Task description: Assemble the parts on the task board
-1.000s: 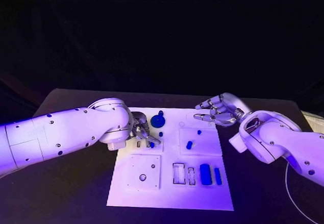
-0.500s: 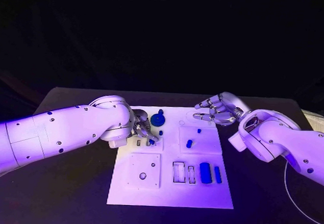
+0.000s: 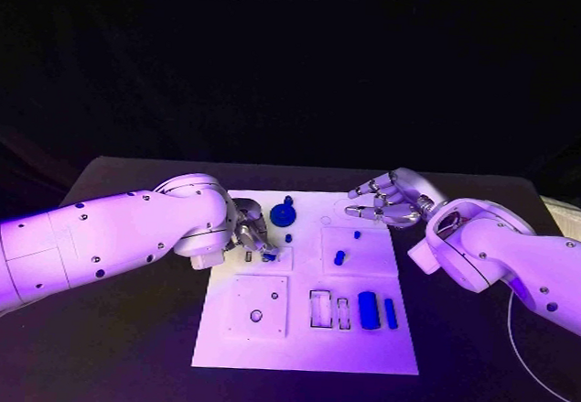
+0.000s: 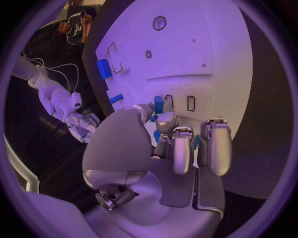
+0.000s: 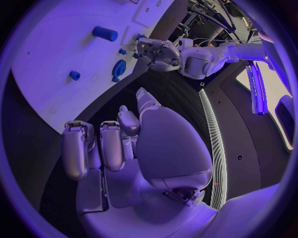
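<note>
The white task board (image 3: pixel 302 348) lies in the middle of the black table. My left hand (image 3: pixel 253 234) is low over its far left part and pinches a small blue part (image 4: pixel 159 104) between thumb and a finger, just beside two narrow slots (image 4: pixel 190 103). My right hand (image 3: pixel 386 201) hovers above the board's far right corner, fingers loosely apart and holding nothing. On the board lie a round blue piece (image 3: pixel 283 214), several small blue pieces (image 3: pixel 340 256), a thick blue cylinder (image 3: pixel 367 311) and a slim blue bar (image 3: pixel 391 314).
The board's near left block (image 3: pixel 257 306) has a round hole and a small hole. Open rectangular slots (image 3: pixel 321 310) sit beside the blue cylinder. Black table (image 3: pixel 111 337) surrounds the board on all sides.
My left hand has crept slightly to the left and closed on the small blue part. The right hand has stayed in place.
</note>
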{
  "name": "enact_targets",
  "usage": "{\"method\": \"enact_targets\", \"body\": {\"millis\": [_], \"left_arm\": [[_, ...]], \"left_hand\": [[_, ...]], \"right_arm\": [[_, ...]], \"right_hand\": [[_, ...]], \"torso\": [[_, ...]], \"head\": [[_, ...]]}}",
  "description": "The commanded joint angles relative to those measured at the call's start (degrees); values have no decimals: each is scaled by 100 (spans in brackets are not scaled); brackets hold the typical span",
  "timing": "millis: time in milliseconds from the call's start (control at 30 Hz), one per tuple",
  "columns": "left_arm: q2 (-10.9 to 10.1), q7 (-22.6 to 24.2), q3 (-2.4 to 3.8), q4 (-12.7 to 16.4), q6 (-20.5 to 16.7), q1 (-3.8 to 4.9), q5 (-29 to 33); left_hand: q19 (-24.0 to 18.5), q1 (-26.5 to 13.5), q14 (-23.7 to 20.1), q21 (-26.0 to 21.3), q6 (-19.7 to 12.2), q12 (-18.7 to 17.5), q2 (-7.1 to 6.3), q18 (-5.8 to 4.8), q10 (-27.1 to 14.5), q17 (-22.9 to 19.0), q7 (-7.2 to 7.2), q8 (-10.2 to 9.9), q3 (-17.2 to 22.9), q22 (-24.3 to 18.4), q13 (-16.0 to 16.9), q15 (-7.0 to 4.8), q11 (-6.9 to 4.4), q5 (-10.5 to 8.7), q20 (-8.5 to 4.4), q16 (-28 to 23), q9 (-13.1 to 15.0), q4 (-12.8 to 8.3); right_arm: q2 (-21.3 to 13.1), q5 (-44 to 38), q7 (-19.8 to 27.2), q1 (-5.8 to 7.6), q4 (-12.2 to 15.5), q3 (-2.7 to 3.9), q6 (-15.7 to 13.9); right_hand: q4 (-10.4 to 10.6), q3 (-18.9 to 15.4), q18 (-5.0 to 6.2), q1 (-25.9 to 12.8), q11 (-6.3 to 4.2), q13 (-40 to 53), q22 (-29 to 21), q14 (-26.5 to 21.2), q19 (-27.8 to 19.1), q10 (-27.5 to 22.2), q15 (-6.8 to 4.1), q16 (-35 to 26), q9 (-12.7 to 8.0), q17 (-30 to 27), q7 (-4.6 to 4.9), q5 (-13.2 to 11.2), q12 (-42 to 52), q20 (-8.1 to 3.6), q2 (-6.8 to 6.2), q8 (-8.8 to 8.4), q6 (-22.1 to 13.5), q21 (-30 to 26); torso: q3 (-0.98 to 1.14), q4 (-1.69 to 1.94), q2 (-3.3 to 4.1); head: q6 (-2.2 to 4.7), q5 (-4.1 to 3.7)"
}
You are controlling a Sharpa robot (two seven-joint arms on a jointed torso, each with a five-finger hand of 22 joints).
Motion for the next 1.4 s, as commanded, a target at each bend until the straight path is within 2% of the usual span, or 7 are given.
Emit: {"method": "enact_targets", "body": {"millis": [33,267,367,600,900,1233,1400], "left_arm": [[-58,74,1,89,-210,-2,24],[-206,95,-2,259,-647,-24,-115],[-265,150,-7,347,-907,-46,-141],[-302,105,-38,389,-1057,-79,-213],[-276,34,-78,282,-1016,-133,-342],[-215,13,-75,216,-838,-248,-616],[-215,4,-73,211,-645,-272,-655]], "left_hand": [[159,-200,603,-38,20,22,-38,-16,38,1506,1,46,1034,664,22,16,-12,-7,27,18,63,-964],[196,-362,603,-1,39,246,-70,-30,214,1506,-17,76,1180,725,288,0,-26,-3,15,18,133,-1101],[241,-395,603,53,50,383,-109,-50,314,1506,-27,87,1224,807,449,-7,-37,-5,6,18,160,-1171],[249,-423,603,62,61,453,-127,-53,365,1506,-32,92,1239,820,530,-10,-41,-8,1,18,174,-1195],[242,-431,603,51,63,461,-131,-49,371,1506,-34,93,1244,804,538,-13,-43,-8,0,18,179,-1203],[261,-452,603,75,74,455,-142,-58,366,1506,-38,101,1242,841,526,-14,-45,-12,-2,18,187,-1210],[259,-472,603,72,83,454,-149,-57,365,1506,-42,108,1238,837,523,-15,-48,-14,-3,18,195,-1213]], "right_arm": [[0,-10,-13,-9,0,-2,92],[8,135,40,-14,-23,-10,117],[26,210,76,-23,-46,-16,119],[31,310,79,-35,-53,-20,110],[23,331,92,-44,-31,-22,26],[32,211,4,-53,19,-22,-69],[30,192,-7,-57,22,-22,-64]], "right_hand": [[0,-30,56,-43,2,-7,233,261,-40,-47,-4,-18,1,32,9,26,-21,1,10,-3,25,-31],[17,-42,62,-60,4,-30,205,255,-59,-62,-3,-39,2,9,10,29,-48,1,27,-2,28,-49],[24,-47,65,-66,4,-36,194,254,-67,-66,-3,-46,2,3,11,36,-52,0,35,-2,29,-56],[45,-59,68,-86,4,-48,178,250,-78,-72,-3,-61,2,-11,11,58,-62,0,63,-1,32,-67],[57,-63,67,-89,3,-49,180,252,-75,-68,-4,-64,3,-9,10,93,-52,0,99,-1,35,-69],[59,-63,65,-87,2,-41,190,256,-67,-60,-5,-58,3,2,9,104,-37,-1,111,1,40,-65],[62,-65,64,-90,1,-36,193,257,-63,-52,-6,-59,5,1,8,114,-26,-1,124,6,49,-63]], "torso": [[1,11,-6],[5,16,1],[2,5,2],[-1,7,1],[-6,-3,7],[-6,-10,13],[-5,-3,10]], "head": [[25,-11],[56,13],[58,33],[55,58],[54,76],[46,104],[28,79]]}}
